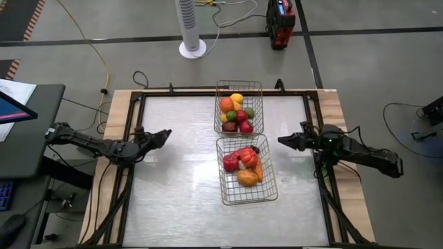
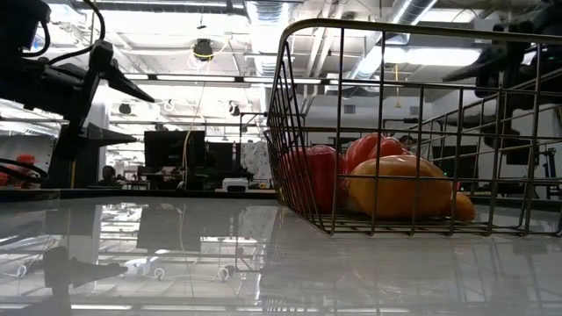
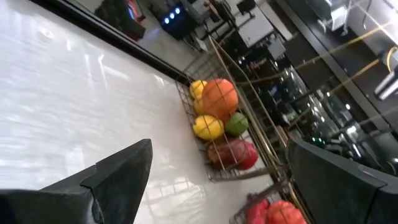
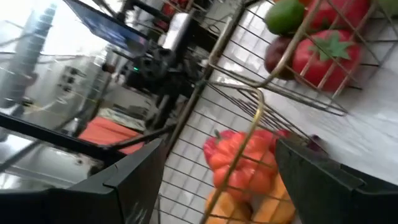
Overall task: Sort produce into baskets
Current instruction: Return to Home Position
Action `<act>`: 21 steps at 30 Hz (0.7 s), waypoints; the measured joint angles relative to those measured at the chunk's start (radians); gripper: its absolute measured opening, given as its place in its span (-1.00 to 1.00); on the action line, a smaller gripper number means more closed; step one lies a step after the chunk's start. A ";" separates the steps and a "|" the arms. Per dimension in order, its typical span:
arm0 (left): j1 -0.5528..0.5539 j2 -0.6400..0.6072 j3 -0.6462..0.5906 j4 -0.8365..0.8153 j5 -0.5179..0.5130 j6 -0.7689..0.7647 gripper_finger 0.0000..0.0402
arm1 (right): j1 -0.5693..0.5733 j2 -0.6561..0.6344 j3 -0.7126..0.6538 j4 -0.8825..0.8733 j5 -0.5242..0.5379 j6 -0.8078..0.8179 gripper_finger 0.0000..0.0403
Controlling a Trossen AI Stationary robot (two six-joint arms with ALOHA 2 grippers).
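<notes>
Two wire baskets stand end to end at the table's middle. The far basket (image 1: 217,104) holds an orange (image 3: 217,99), lemons (image 3: 208,127), a lime (image 3: 236,123) and dark red fruit (image 3: 233,153). Red peppers (image 4: 239,158), a tomato (image 1: 230,162) and yellow-orange produce (image 2: 399,186) fill the near basket (image 1: 243,196). My left gripper (image 1: 163,135) hovers left of the baskets and points toward them. It is open, with nothing between its fingers. My right gripper (image 1: 284,140) hovers to their right and points at them, also open with nothing between its fingers.
Black rails (image 1: 136,117) frame the white tabletop (image 1: 180,187), which has free room on both sides of the baskets. Beyond the far edge stand a white tower fan (image 1: 192,28) and a red device (image 1: 280,24). A desk with a screen (image 1: 14,111) sits off the left side.
</notes>
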 joint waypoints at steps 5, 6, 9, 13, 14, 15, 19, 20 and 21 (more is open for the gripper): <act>0.000 0.000 0.000 0.006 0.032 0.002 0.78 | 0.002 0.005 0.005 -0.039 0.000 -0.027 0.63; 0.000 0.000 0.000 0.006 0.032 0.002 0.78 | 0.002 0.005 0.005 -0.042 0.000 -0.058 0.63; 0.000 0.000 0.000 0.006 0.032 0.002 0.78 | 0.002 0.005 0.005 -0.045 0.000 -0.261 0.63; 0.000 0.000 0.000 0.006 0.032 0.002 0.78 | 0.002 0.005 0.005 -0.046 0.000 -0.426 0.63; 0.000 0.000 0.000 0.006 0.032 0.002 0.78 | 0.002 0.005 0.005 -0.047 0.000 -0.436 0.63; 0.000 0.000 0.000 0.006 0.032 0.002 0.78 | 0.002 0.005 0.005 -0.047 0.000 -0.436 0.63; 0.000 0.000 0.000 0.007 0.032 0.023 0.78 | 0.002 0.005 0.005 -0.048 0.000 -0.437 0.63; 0.000 0.000 0.000 0.007 0.032 0.033 0.78 | 0.002 0.005 0.005 -0.048 0.000 -0.438 0.63; 0.000 0.000 0.000 0.007 0.032 0.046 0.78 | 0.002 0.005 0.005 -0.048 0.000 -0.438 0.63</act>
